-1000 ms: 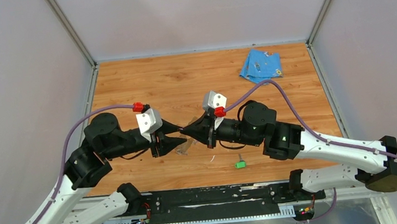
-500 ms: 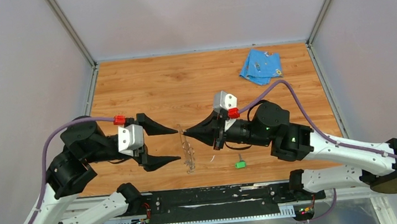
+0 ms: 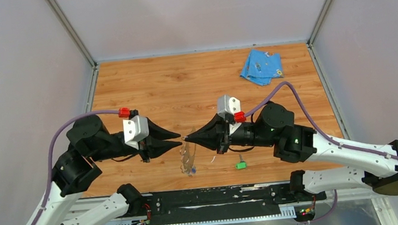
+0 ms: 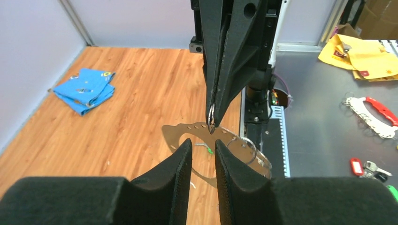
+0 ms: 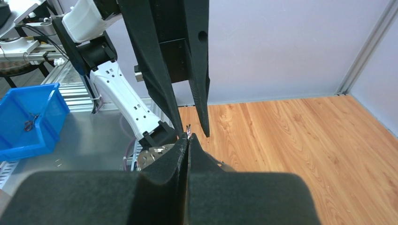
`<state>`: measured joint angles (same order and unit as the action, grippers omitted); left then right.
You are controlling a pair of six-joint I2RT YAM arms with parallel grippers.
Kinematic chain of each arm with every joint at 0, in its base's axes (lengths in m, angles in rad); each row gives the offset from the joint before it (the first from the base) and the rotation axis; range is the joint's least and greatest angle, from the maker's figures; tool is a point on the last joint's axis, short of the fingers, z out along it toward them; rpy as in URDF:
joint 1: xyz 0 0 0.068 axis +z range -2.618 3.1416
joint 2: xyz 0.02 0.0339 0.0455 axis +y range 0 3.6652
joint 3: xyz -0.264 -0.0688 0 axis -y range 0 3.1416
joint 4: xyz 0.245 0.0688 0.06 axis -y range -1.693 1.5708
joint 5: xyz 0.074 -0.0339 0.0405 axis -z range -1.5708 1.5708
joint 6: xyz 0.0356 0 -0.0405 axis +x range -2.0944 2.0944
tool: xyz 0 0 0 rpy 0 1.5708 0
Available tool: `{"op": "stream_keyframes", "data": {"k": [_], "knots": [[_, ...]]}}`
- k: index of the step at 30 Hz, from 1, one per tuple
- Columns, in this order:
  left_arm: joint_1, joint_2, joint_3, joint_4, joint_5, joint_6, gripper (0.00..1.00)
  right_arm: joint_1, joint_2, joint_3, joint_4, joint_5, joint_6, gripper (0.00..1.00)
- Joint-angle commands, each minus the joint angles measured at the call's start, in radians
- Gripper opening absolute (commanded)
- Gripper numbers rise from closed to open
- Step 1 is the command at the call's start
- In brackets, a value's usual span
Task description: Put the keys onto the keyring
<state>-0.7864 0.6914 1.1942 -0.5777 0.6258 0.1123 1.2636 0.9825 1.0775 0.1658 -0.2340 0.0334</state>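
The left end effector [image 3: 180, 139] was held with its fingers slightly apart, nothing between them. Just beside it, the keyring [image 3: 188, 157] was hung downwards, clamped in the right end effector [image 3: 187, 139]. Further right, the green key [image 3: 240, 165] was laid on the desk [image 3: 154, 83].

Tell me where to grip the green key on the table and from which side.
Take the green key by its plastic head, probably straight down from above. It lies flat on the table, the head is its bulkiest part, and the thin metal blade points away from the near edge. The left tool is open; the right tool is shut on the keyring.
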Motion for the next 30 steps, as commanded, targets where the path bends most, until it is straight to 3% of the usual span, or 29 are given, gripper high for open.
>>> {"op": "stream_keyframes", "data": {"k": [1, 9, 16, 19, 21, 30], "knots": [[0.009, 0.010, -0.013, 0.050, 0.051, -0.061, 0.28, 0.006, 0.001, 0.016, 0.058, -0.039, 0.001, 0.00], [0.010, 0.018, -0.019, 0.077, 0.118, -0.092, 0.29, 0.006, 0.017, 0.022, 0.065, -0.051, 0.003, 0.00], [0.016, 0.006, -0.047, 0.071, 0.121, -0.071, 0.08, 0.006, 0.018, 0.023, 0.072, -0.057, 0.011, 0.00], [0.019, 0.003, -0.048, 0.062, 0.117, -0.070, 0.05, 0.006, 0.013, 0.020, 0.072, -0.056, 0.011, 0.00], [0.021, -0.001, -0.048, 0.060, 0.107, -0.073, 0.00, 0.006, 0.011, 0.019, 0.070, -0.053, 0.011, 0.00], [0.028, -0.025, -0.066, 0.041, -0.072, -0.051, 0.00, 0.006, 0.008, 0.029, 0.042, -0.053, -0.001, 0.00]]}}
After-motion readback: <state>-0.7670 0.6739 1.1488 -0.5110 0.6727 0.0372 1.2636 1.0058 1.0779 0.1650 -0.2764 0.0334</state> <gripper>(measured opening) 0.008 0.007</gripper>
